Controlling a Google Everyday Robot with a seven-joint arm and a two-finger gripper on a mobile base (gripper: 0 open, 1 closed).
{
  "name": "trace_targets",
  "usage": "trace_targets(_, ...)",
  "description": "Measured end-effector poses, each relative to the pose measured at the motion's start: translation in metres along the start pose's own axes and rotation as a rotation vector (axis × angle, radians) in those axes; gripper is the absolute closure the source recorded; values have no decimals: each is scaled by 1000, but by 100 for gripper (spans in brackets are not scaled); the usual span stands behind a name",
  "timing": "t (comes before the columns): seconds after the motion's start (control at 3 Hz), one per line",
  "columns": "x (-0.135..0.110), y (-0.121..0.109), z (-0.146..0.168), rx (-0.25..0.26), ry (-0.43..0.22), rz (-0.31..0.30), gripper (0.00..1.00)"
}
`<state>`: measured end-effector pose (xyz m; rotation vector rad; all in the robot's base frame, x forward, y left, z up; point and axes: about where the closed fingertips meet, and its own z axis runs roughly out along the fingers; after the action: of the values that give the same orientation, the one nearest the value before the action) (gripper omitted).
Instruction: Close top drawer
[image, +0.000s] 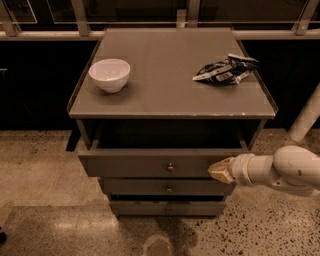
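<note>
The top drawer is the uppermost of three grey-brown drawers, with a small round knob at its centre. It stands a little way out of the cabinet, and a wide dark gap shows above its front panel. My gripper, with yellowish tips on a white arm, reaches in from the right. It presses against the right part of the drawer's front panel.
On the cabinet top a white bowl sits at the left and a crumpled dark snack bag at the right. Two more knobbed drawers lie below. A white post stands at the right, a railing behind.
</note>
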<state>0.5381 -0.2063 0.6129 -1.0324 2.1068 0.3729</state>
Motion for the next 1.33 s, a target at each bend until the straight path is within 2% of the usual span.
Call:
trace_targets(0.67, -22, -42, 16, 47, -78, -24, 100)
trace_targets(1.33, -19, -42, 20, 38, -65, -13, 100)
